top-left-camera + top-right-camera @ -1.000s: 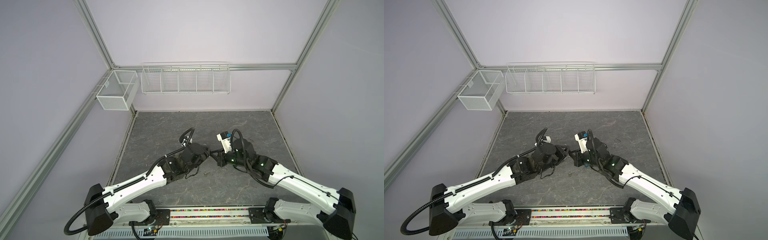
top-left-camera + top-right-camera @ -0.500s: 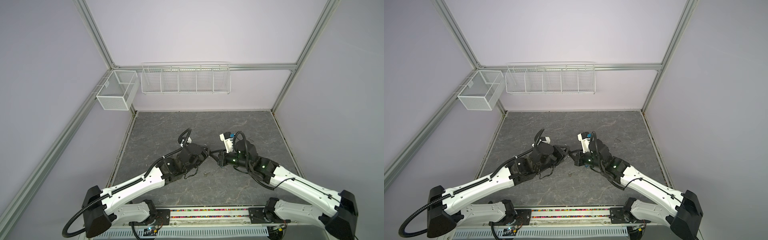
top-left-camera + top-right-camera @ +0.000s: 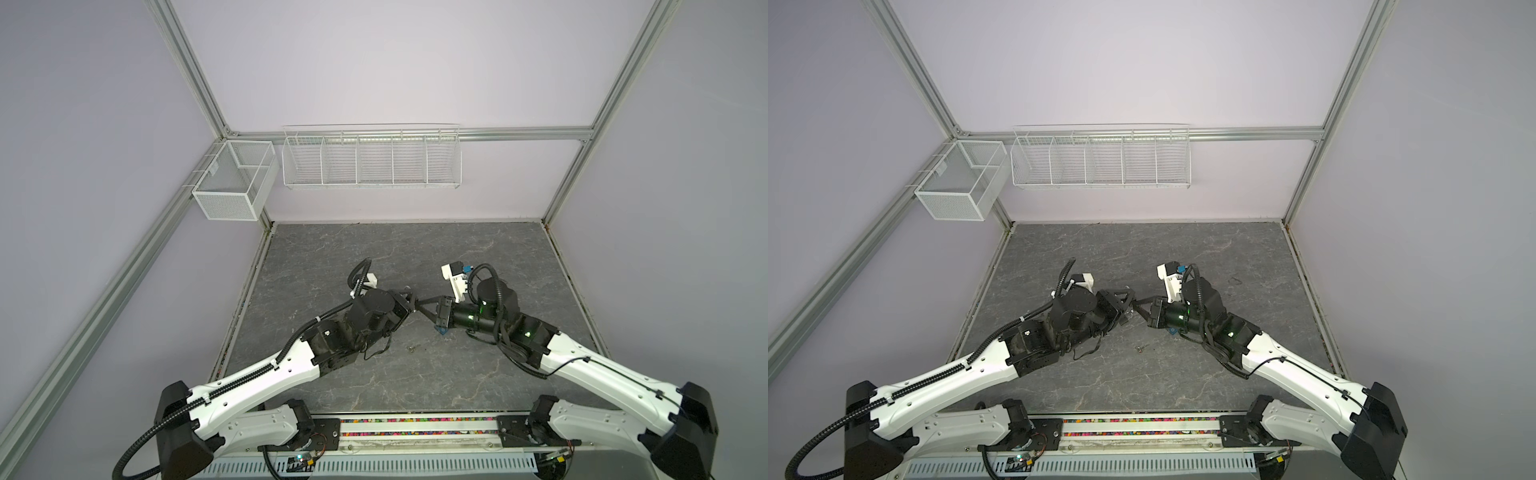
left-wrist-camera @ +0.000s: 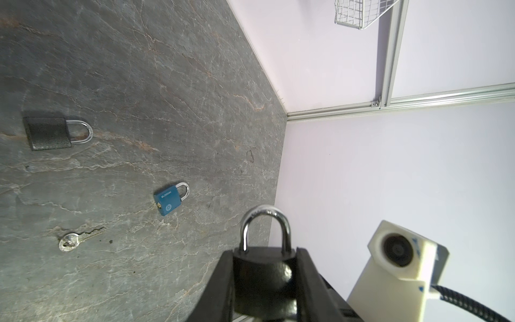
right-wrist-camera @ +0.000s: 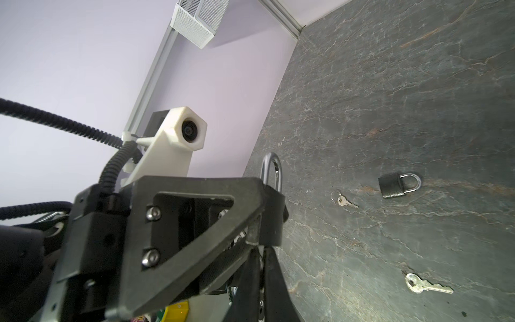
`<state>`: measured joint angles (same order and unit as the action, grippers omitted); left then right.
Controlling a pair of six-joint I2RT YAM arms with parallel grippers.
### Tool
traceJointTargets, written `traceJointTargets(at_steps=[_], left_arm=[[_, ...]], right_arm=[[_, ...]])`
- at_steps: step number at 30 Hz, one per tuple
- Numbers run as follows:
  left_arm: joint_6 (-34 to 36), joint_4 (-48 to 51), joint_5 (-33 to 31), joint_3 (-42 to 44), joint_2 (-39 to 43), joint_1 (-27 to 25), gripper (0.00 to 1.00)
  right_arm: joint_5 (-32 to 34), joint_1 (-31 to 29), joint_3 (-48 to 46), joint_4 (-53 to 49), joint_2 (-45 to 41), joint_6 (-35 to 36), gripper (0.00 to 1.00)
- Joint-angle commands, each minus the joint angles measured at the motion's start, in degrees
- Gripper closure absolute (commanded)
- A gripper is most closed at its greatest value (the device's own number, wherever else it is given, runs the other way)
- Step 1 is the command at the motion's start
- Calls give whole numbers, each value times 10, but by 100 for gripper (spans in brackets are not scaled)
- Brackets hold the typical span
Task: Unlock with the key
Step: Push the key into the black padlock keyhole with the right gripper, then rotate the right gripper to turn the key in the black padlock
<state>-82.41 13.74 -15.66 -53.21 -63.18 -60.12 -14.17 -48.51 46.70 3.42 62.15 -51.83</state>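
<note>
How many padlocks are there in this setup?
3. A black padlock is clamped in the left gripper; a dark grey padlock and a small blue padlock lie apart on the table. More could be hidden from view.

Counting three padlocks: black padlock being gripped, dark textured padlock and blue padlock lying on the tabletop. Counting two loose keys there: ringed key, plain key. Counting two wall baskets: mesh basket, wire basket.

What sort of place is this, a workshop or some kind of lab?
Likely a lab test booth for robots: plain walls on an aluminium frame, two arms mounted at the table's edge, padlocks and keys laid out as practice pieces.
</note>
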Motion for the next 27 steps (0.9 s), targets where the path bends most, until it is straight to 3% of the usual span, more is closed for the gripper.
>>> traceJointTargets(at_steps=[1,27], left_arm=[[-10,-42,20,7,-2,-10,100],[-25,-81,9,39,23,-6,100]], right_arm=[[-79,-13,-9,94,-12,-46,93],[-68,-10,-41,178,-27,-112,94]])
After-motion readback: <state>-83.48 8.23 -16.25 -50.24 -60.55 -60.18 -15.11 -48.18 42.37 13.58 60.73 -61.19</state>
